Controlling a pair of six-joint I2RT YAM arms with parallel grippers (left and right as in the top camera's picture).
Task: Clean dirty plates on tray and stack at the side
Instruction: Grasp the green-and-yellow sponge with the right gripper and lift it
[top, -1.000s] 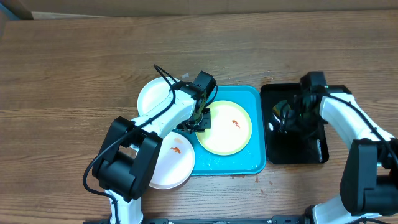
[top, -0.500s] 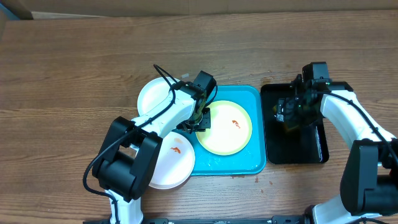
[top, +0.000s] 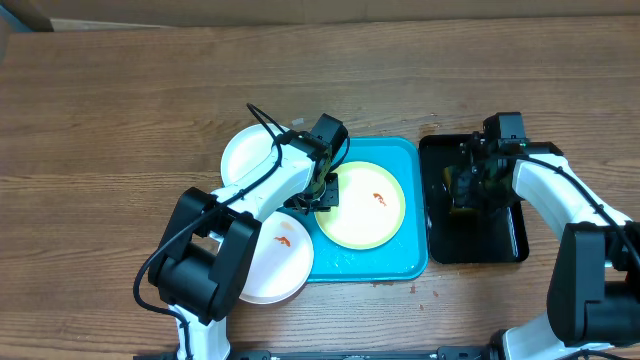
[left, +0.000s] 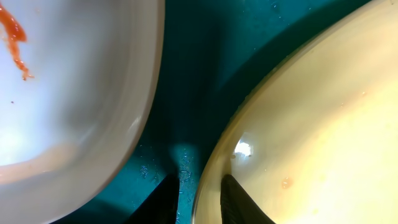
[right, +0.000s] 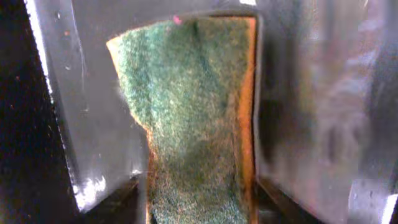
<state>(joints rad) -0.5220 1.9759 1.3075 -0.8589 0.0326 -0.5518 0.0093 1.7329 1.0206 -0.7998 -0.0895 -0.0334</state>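
The pale yellow-green plate (top: 365, 205) with an orange-red smear lies on the turquoise tray (top: 410, 262). My left gripper (top: 324, 190) is at the plate's left rim. In the left wrist view its fingers (left: 198, 198) straddle the rim of the plate (left: 311, 124), part open. A white plate with a smear (top: 280, 255) overlaps the tray's left edge and also shows in the left wrist view (left: 62, 93). Another white plate (top: 245, 155) lies behind it. My right gripper (top: 466, 185) is over the black tray, open around a green and orange sponge (right: 193, 118).
The narrow black tray (top: 500, 248) stands to the right of the turquoise tray, with wet shiny patches (right: 81, 112). Bare wooden table (top: 120, 120) surrounds everything. Water droplets lie on the turquoise tray floor (left: 180, 93).
My right gripper has shifted a little over the black tray with the sponge in it. The left arm and the plates have not moved.
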